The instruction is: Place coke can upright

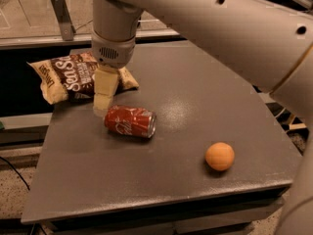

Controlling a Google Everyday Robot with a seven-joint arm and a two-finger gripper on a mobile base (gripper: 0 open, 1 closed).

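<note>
The coke can (130,122) is red with white script and silver ends. It lies on its side on the grey table (161,170), left of centre, its long axis running left to right. My gripper (102,105) hangs from the big white arm and comes down just behind and left of the can's left end, its tip right at the can. Nothing is held.
A brown and white chip bag (73,77) lies at the table's back left, right behind the gripper. An orange ball (219,156) sits on the table's right front part. The table's front edge and left edge are near.
</note>
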